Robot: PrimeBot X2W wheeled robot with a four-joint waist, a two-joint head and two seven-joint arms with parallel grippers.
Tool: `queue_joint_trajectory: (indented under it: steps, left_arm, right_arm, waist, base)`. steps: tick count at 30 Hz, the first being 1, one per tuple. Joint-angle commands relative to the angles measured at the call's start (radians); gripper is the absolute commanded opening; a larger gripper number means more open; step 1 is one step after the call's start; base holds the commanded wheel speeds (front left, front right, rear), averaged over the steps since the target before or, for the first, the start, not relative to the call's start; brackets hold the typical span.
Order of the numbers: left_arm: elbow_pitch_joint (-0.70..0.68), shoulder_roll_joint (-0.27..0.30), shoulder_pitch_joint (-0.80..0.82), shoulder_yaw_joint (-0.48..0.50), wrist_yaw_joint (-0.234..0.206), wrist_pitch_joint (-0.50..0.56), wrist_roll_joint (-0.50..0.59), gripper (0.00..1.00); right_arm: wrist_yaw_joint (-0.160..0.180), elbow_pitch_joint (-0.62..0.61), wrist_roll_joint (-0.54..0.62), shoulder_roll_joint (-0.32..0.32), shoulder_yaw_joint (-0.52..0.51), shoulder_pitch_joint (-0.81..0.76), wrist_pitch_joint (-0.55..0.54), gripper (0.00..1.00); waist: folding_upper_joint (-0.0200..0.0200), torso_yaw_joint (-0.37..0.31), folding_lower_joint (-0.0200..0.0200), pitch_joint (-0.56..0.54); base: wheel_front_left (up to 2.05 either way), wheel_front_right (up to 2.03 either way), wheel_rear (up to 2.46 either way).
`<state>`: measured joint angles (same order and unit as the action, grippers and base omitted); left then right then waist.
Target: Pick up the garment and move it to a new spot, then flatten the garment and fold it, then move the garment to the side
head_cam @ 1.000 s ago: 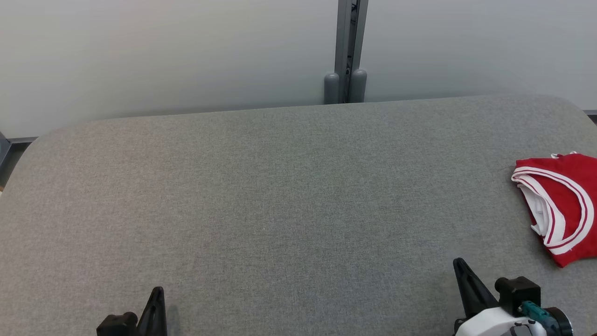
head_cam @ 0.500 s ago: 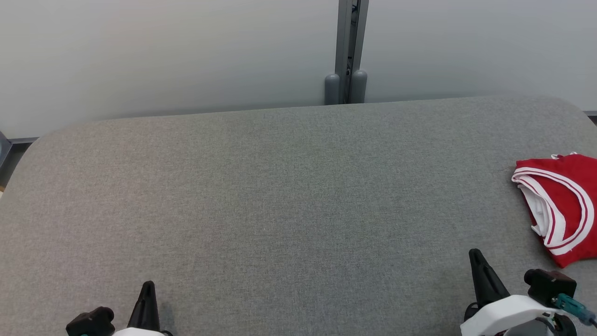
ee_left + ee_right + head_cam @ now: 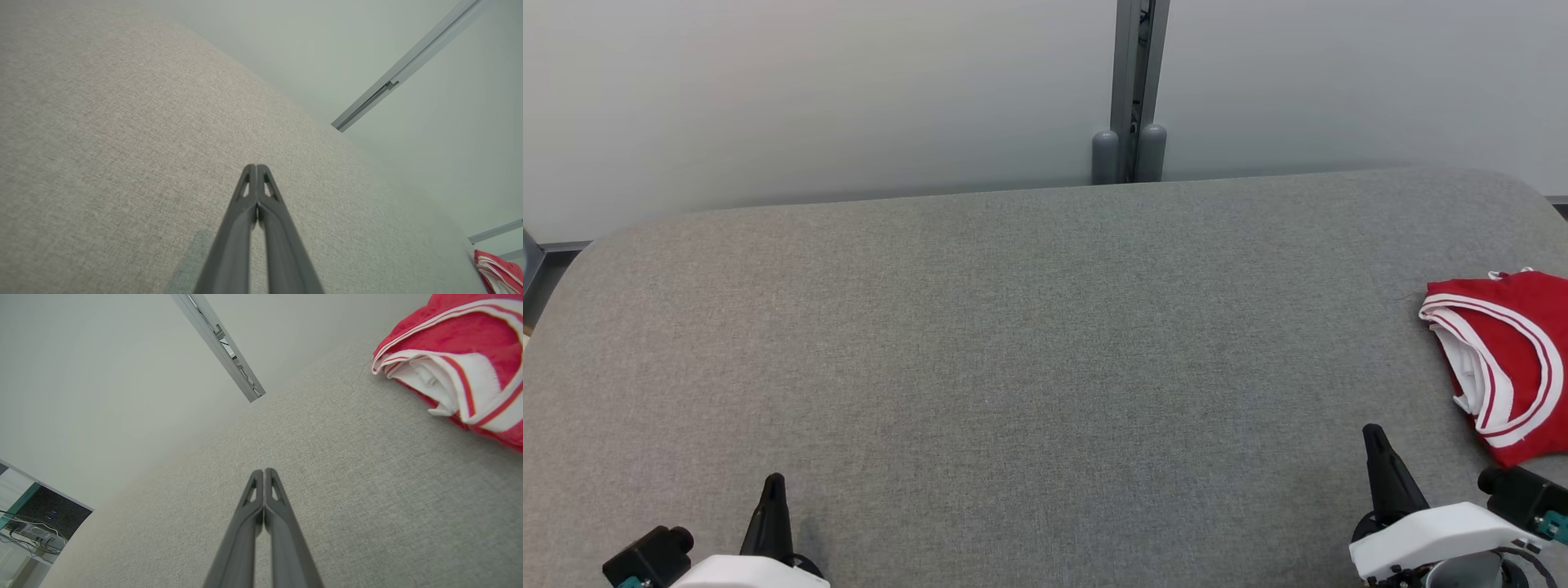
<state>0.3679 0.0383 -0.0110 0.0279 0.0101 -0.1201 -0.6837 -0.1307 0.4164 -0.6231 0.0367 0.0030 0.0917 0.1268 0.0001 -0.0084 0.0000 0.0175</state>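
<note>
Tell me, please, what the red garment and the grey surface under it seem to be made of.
Red garment: probably a soft knit fabric with a matte finish and white striped trim. It lies in limp, folded layers.
Grey surface: looks like a woven textile cover, also matte. A fine flecked weave shows in the wrist views. What lies beneath the cover cannot be told.
</note>
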Motion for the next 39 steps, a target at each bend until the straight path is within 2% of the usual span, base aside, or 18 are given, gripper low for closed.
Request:
queue_joint_trajectory:
  steps: [1, 39]
  left_arm:
    - [-0.019, 0.007, 0.035, 0.008, 0.011, 0.009, -0.039, 0.00]
    - [-0.074, 0.011, 0.083, 0.050, 0.069, 0.126, -0.495, 0.00]
  right_arm:
    - [0.000, -0.022, -0.043, 0.009, -0.009, 0.017, -0.011, 0.00]
    - [0.000, -0.102, -0.529, 0.013, -0.066, 0.021, -0.129, 0.00]
  waist:
    - [-0.0001, 0.000, 0.0000, 0.000]
    - [-0.0001, 0.004, 0.0000, -0.006]
  base:
    - [0.00, 0.00, 0.00]
    - [0.00, 0.00, 0.00]
